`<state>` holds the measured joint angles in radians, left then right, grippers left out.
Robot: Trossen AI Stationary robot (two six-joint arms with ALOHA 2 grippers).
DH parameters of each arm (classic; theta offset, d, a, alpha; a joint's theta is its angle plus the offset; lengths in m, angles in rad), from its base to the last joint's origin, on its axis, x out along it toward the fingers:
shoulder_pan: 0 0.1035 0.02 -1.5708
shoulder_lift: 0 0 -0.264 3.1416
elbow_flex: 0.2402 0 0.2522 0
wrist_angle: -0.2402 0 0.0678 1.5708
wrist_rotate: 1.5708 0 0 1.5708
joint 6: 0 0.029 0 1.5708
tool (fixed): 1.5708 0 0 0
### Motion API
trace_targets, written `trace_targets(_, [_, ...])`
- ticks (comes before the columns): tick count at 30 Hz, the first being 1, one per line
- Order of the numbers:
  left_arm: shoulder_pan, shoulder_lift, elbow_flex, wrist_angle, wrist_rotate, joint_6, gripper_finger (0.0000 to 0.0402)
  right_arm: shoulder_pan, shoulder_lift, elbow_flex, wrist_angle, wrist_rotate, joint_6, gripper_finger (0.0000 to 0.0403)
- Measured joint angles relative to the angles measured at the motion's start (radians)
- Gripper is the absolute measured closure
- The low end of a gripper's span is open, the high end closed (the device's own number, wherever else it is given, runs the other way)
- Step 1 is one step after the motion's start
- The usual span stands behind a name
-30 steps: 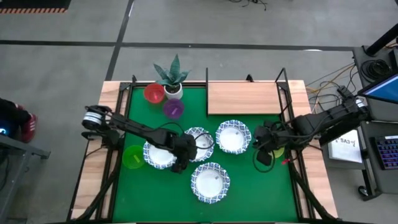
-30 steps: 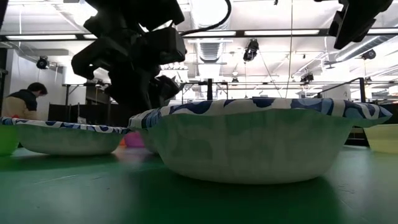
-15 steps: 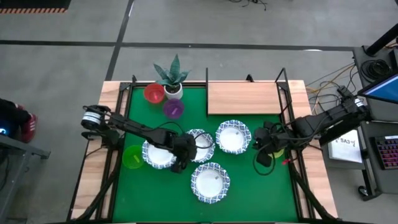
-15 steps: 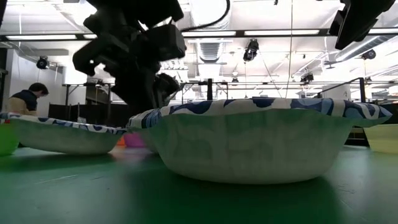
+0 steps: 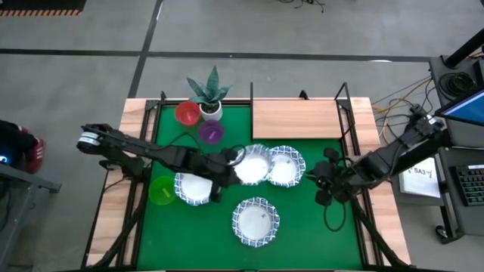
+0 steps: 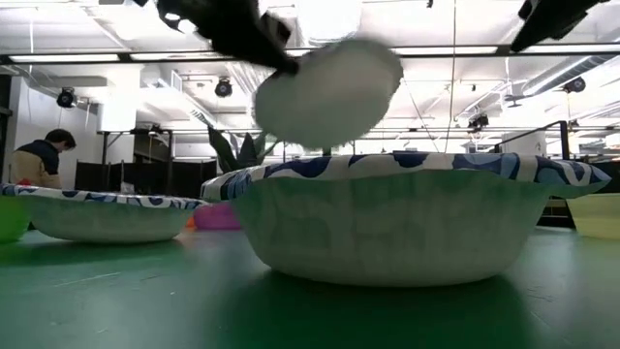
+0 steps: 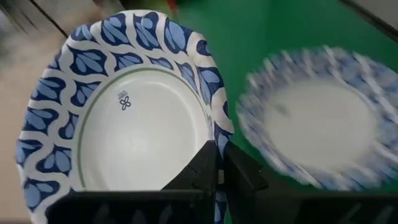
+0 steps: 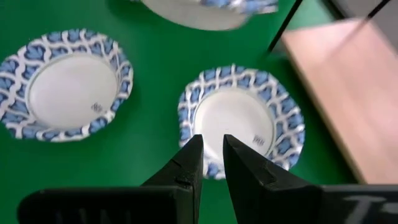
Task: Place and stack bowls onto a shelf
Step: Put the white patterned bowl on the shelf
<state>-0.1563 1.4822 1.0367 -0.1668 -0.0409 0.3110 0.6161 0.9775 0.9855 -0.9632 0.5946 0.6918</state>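
My left gripper (image 5: 231, 161) is shut on a wide white bowl with a blue rim (image 5: 253, 165), which is in the air above the green mat, tilted in the low view (image 6: 329, 92). Three more blue-rimmed bowls sit on their bases: one left (image 5: 195, 187), one centre-right (image 5: 283, 168), one near (image 5: 255, 219). Small red (image 5: 187, 113), purple (image 5: 210, 132) and green (image 5: 161, 190) bowls stand on the mat, and a yellow-green one shows in the low view (image 6: 596, 213). The wooden shelf (image 5: 295, 119) lies at the far right. My right gripper (image 5: 318, 185) hovers, open by a narrow gap, beside the centre-right bowl (image 8: 239, 121). My left gripper pinches the blue patterned rim (image 7: 211, 127) of the lifted bowl between its two fingers (image 7: 202, 165), coming at it from the table's left. The fingers lie across the rim, one inside the bowl and one outside. The bowl is clear of the mat and tilted.
A white pot with a spiky green plant (image 5: 210, 94) stands at the far edge by the red bowl. Black frame rails (image 5: 348, 113) run along both sides of the mat. A person (image 6: 39, 155) is in the room beyond the table.
My left gripper has risen and moved toward the table's right and far side, carrying the middle blue-rimmed bowl. That bowl has gone from resting on the mat to lifted clear and tilted. My right gripper has risen slightly.
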Motion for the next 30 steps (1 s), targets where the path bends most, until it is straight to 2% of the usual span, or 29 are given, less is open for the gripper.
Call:
trace_targets(6, [0.062, 0.032, 0.0, 0.297, -0.029, 0.177, 0.0402, 0.071, 0.0, 0.0, 0.028, 0.146, -0.049, 0.0351])
trace_targets(9, [0.11, 0.082, 0.045, 0.348, -0.039, 0.205, 0.0401, 0.1, 0.0, -0.001, 0.054, 0.208, -0.089, 0.0351])
trace_targets(13, [0.15, 0.185, 0.176, 0.284, -0.053, 0.205, 0.0401, 0.133, -0.002, -0.001, 0.092, 0.258, -0.145, 0.0351])
trace_targets(19, [0.192, 0.348, 0.378, 0.127, -0.152, 0.205, 0.0401, 0.172, -0.003, -0.001, 0.116, 0.298, -0.163, 0.0351])
trace_targets(24, [0.215, 0.444, 0.448, 0.098, -0.211, 0.195, 0.0401, 0.204, -0.003, -0.001, 0.127, 0.3, -0.172, 0.0351])
trace_targets(30, [0.229, 0.536, 0.514, 0.09, -0.334, 0.198, 0.0401, 0.226, -0.003, -0.001, 0.135, 0.323, -0.179, 0.0351])
